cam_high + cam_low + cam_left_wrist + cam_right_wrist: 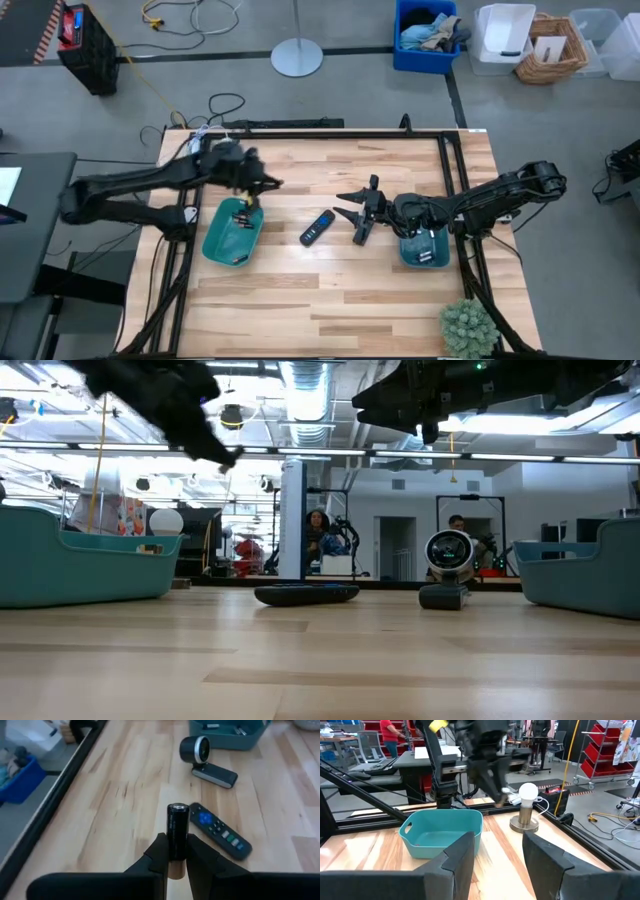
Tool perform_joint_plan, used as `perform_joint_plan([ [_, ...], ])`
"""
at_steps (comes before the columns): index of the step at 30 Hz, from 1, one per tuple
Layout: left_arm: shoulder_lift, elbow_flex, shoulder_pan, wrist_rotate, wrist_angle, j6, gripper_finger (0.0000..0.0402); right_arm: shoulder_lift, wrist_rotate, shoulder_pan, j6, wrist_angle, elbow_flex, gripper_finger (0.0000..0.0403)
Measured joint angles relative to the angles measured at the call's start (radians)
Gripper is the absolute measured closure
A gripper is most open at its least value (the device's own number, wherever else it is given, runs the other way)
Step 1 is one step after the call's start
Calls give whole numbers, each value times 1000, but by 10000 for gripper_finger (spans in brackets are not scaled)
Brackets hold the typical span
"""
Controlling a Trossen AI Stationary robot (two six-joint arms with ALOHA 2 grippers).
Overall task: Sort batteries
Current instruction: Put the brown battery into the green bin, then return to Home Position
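- Currently left end effector point(172, 862) clamped on one battery point(177, 830): dark glossy cylinder with a shiny metal end cap, held upright between two dark matte fingers point(155, 855), above the bare wood.
- High view: left end effector point(262, 186) sits over the far edge of the left teal tray point(215, 240), above the surface, not touching it.
- Left teal tray: smooth plastic, rounded-rectangle tub; a few small dark and pale cells point(241, 215) lie inside near its far end.
- Right end effector point(358, 205) spread open, fingers well apart, holding nothing; right wrist view shows the two blunt dark fingers point(457, 857) with a clear gap.
- Right end effector is near mid-surface, beside the right teal tray point(432, 258), which lies partly under the right arm.
- Right teal tray in the left wrist view point(250, 737) holds small silvery items; cannot tell how many.
- Remote control point(317, 228): flat black slab with rounded ends, blue and pale buttons, lying flat between the two trays.
- Webcam point(207, 762): black, round silver-rimmed head, standing on the wood just beyond the remote.
- Surface point(330, 300): pale wood planks with visible grain, framed by black metal rails.
- Small green spiky plant point(468, 326) at the near right corner.
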Motion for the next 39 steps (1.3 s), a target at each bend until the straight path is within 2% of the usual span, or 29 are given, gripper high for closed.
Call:
perform_joint_plan([
  [6, -243, -201, -75, -73, 25, -128, 365, 0, 0, 0, -14, 0, 0, 220],
  [15, -517, -384, -122, -101, 14, -154, 365, 0, 0, 0, -18, -1, 0, 220],
  [22, -602, -467, -122, -109, 37, -231, 365, 0, 0, 0, -18, 0, 0, 220],
  [25, -601, -489, -122, -182, 28, -299, 363, 0, 0, 0, -18, 0, 0, 220],
  [27, -597, -510, -122, -235, 28, -332, 337, 0, 0, 0, -17, 1, 0, 220],
  [29, -597, -528, -122, -269, 21, -357, 293, 0, 0, 0, -11, 0, 0, 220],
  [33, -598, -548, -122, -271, 27, -381, 218, 0, 0, 0, -6, -8, 0, 220],
  [36, -598, -549, -133, -246, 28, -384, 194, 0, 0, 0, -7, -9, 0, 220],
  [39, -598, -549, -157, -243, 38, -373, 191, -1, 0, 0, -15, -18, 0, 220],
])
